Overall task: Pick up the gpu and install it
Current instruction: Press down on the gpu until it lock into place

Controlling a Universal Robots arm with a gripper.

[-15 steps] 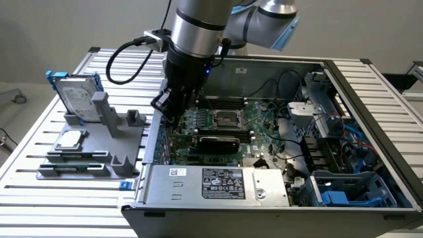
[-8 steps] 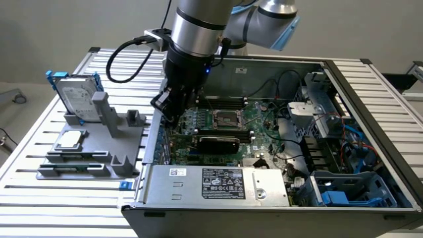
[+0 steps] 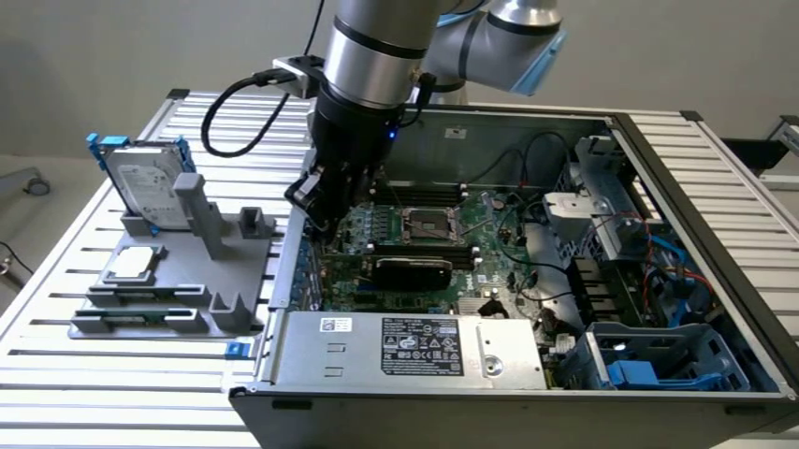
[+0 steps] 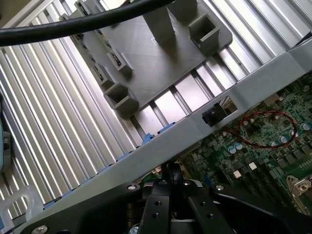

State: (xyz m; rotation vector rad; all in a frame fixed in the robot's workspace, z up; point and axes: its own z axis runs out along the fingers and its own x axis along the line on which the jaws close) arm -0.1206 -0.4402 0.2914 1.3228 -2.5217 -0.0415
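Closed tight, the gripper (image 3: 322,217) is seen low over the motherboard (image 3: 418,238) by the case's left wall (image 4: 204,129); nothing is held. The gpu (image 3: 413,271) is seated just beside it, long axis running toward the exterior view's right.

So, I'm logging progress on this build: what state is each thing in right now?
gripper: shut, inside the computer case above the motherboard.
gpu: lying on the motherboard, apart from the gripper.
computer case: side open.
hard drive: upright in the gray holder.
CPU chip: flat on the holder.
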